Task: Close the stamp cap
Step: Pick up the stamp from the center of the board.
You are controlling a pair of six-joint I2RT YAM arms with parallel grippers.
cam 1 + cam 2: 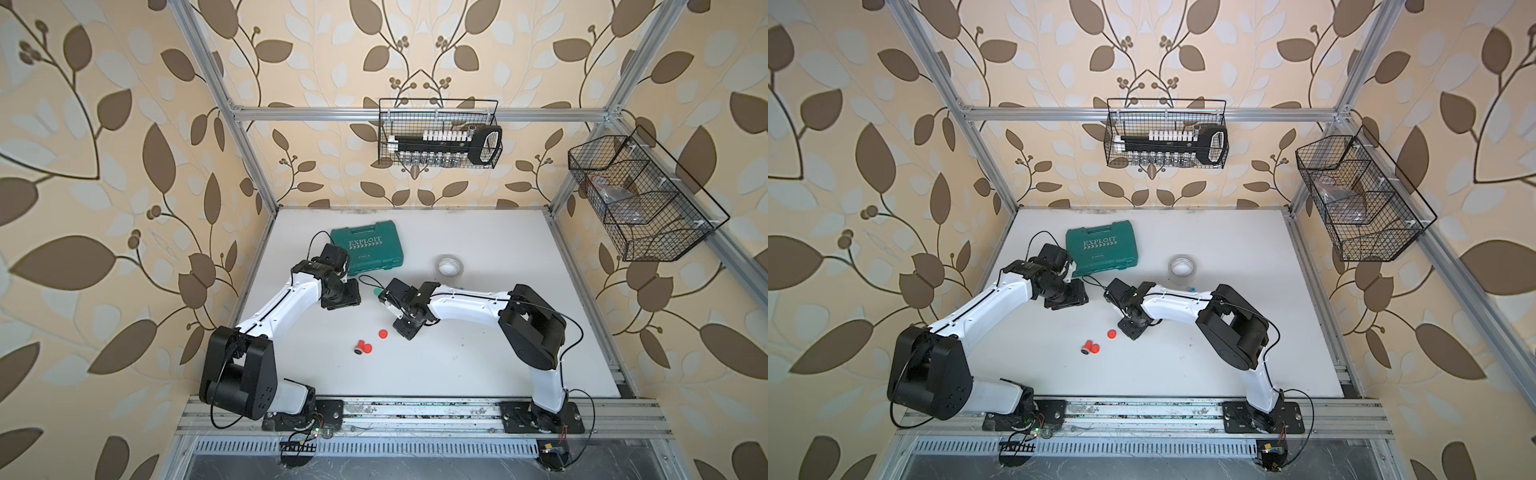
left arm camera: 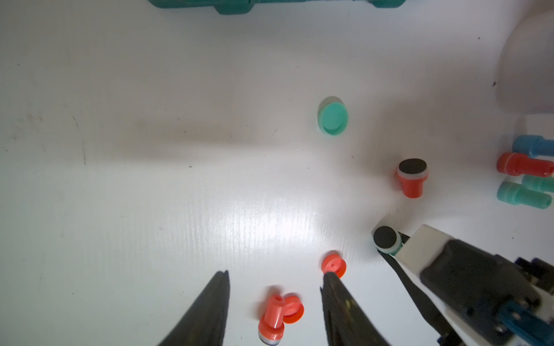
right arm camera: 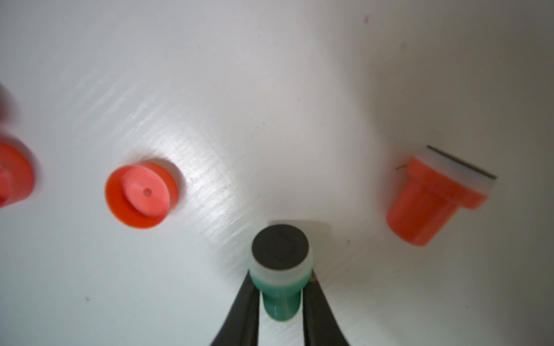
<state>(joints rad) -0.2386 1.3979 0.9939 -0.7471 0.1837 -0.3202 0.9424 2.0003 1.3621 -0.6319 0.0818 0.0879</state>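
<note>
- Pinched between the black fingers [image 3: 248,302] of the right gripper [image 3: 281,278], the green stamp [image 3: 280,263] is held by its stem, with its dark pad facing outward and uncapped, low over the white table [image 3: 269,90].
- Loose on the table, the green cap [image 2: 332,116] lies flat, well apart from the green stamp, toward the teal case [image 2: 269,4]. In a top view only its edge shows beside the right wrist.
- Near the right gripper, a red cap [image 3: 141,194] lies alone. Both top views show it just beside the gripper's tip.
- On the held stamp's other side, a bare red stamp [image 3: 434,197] lies tipped over, its white collar and dark pad uncovered.
- Over by the case, the left gripper [image 2: 275,278] hangs with its fingers spread wide, gripping nothing.
- Past those spread fingers, a second red stamp [image 2: 271,320] lies on its side, uncapped, with a second red cap [image 2: 293,308] touching it.
- At the edge of the left wrist view, a stamp cluster [image 2: 524,164] of blue, red and green pieces lies side by side. They look capped.
- Beyond the right arm, a tape roll [image 1: 450,266] lies flat.
- Two wire baskets hang on the frame. The back basket [image 1: 436,164] holds a black-handled tool set, and the side basket [image 1: 665,245] holds something I cannot make out.
</note>
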